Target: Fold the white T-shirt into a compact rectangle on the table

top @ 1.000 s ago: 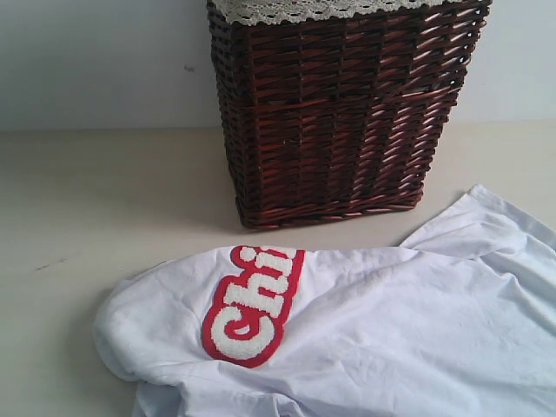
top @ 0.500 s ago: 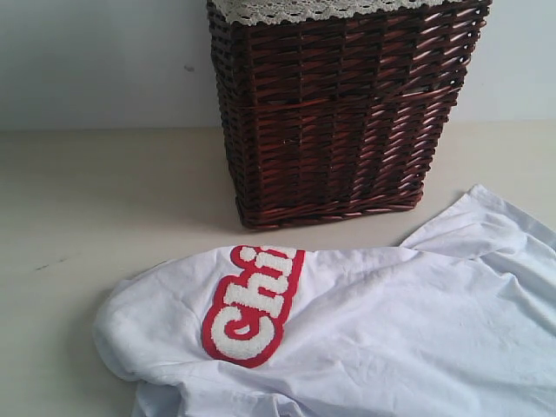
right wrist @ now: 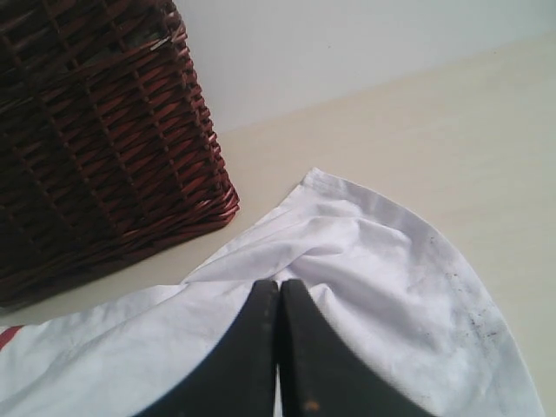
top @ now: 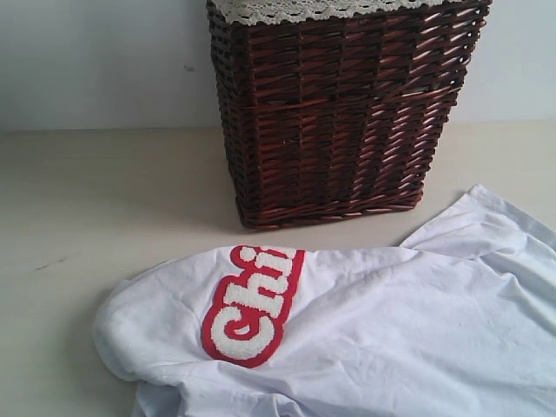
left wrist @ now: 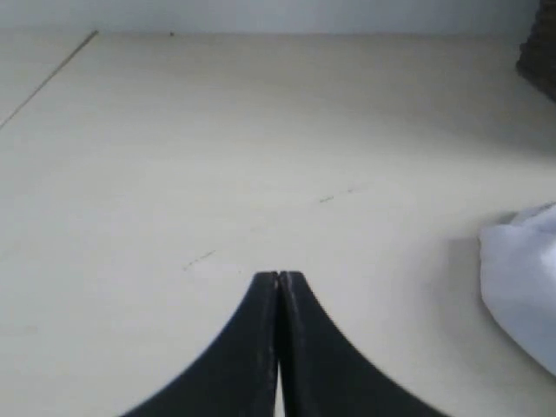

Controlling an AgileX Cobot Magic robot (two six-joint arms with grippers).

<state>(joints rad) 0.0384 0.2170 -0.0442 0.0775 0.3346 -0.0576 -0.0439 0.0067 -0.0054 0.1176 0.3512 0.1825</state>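
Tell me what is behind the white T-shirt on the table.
The dark brown wicker basket stands behind the white T-shirt, apart from it, on the table. Whatever is behind the basket is covered by it.

I see a dark brown wicker basket (top: 334,122) standing upright in front of a plain pale wall (top: 95,61), white lace trim (top: 321,9) along its top rim, its woven lower corner close in my right wrist view.

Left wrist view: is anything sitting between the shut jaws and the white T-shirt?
Nothing visible. Only bare table lies between the left jaws and the edge of the white T-shirt. The wicker basket stands farther back, off that line.
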